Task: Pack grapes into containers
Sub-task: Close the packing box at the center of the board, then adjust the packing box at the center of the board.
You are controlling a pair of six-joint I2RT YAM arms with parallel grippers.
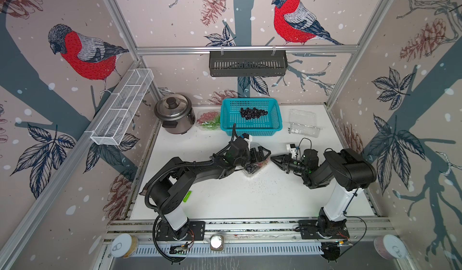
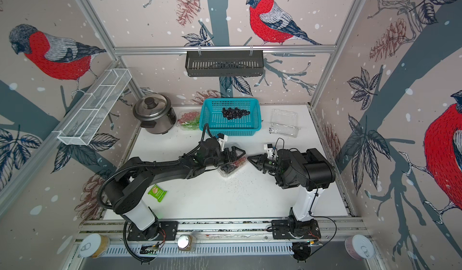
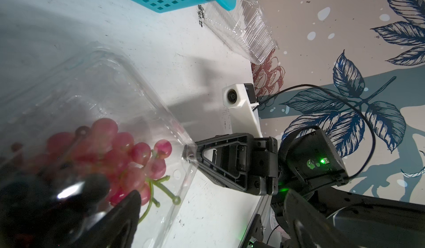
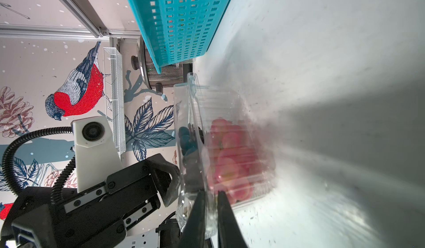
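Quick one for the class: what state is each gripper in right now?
Left gripper: open, by the clamshell.
Right gripper: shut on the clamshell's corner.

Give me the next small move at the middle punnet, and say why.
Probably lower the open left end effector onto the lid and press it shut. The middle container already holds red grapes and dark grapes, its lid looks ajar, and the right end effector pinches one corner, steadying it.
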